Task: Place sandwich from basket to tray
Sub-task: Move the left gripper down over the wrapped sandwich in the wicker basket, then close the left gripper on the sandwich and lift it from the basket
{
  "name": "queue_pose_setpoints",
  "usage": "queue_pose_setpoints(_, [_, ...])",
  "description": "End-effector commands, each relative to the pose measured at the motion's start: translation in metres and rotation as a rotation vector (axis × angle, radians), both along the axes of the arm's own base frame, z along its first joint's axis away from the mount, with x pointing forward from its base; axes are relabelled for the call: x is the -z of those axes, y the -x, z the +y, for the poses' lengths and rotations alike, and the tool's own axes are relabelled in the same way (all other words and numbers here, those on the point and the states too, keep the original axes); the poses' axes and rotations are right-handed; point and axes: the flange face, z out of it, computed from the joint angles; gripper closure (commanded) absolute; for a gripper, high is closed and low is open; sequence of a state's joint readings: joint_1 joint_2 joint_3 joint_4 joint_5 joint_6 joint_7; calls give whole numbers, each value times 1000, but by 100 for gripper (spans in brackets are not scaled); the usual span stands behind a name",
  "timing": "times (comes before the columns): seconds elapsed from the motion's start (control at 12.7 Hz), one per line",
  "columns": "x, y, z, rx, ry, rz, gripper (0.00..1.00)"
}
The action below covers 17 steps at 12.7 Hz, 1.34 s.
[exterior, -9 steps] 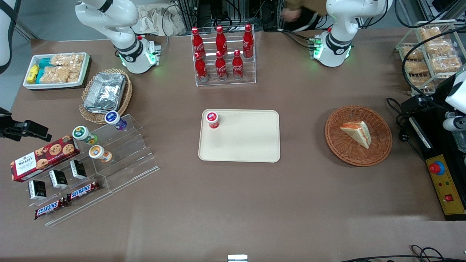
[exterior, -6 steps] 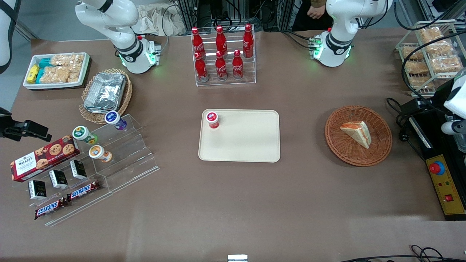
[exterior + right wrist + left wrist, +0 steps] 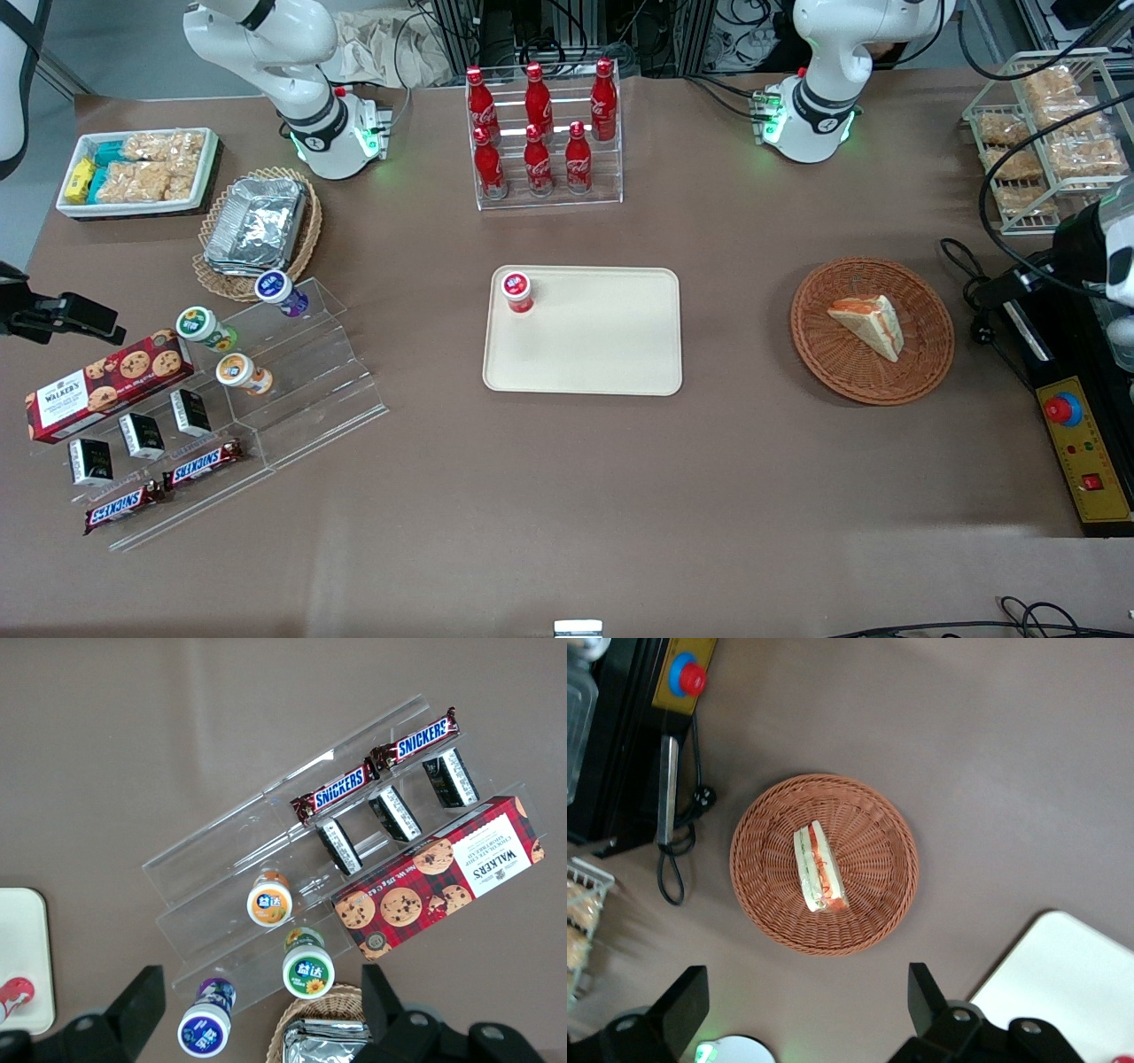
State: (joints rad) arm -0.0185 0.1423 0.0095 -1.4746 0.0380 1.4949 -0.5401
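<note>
The gripper (image 3: pixel 806 1005) is held high with its fingers (image 3: pixel 926 997) spread wide, well above the basket (image 3: pixel 771 904). Nothing is seen standing over the sandwich (image 3: pixel 818 868). Bare tabletop lies between basket and tray (image 3: pixel 611 354), where only one red-capped cup (image 3: pixel 516 291) occupies a corner.

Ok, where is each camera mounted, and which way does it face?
Front view: above the table, facing both arm bases; basket and tray below.
Left wrist view: on the working arm, looking down at the sandwich; open claw shows, clear of it.
Right wrist view: parked arm, over the snack rack.
Front and left wrist share basket, sandwich.
</note>
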Motion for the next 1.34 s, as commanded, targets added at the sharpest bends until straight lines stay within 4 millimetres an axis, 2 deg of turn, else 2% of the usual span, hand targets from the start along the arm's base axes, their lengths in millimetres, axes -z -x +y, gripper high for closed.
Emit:
queue_pose_setpoints(0.0, [39,25,2,-147,-19,-41,0])
queue_pose_setpoints(0.16, [87,49,7,-187,2,-78,0])
queue_pose_setpoints(0.24, [112,61,22,-250,10,-98,0])
queue_pose_setpoints(0.31, [137,73,23,-276,31,-116,0])
queue_pose_setpoints(0.47, [179,87,32,-324,45,-98,0])
queue_pose_setpoints(0.79, [226,102,31,-484,38,-133,0])
queue_pose_setpoints(1.02, [269,122,30,-510,41,-178,0])
queue_pose_setpoints(1.26, [303,135,29,-510,38,-187,0])
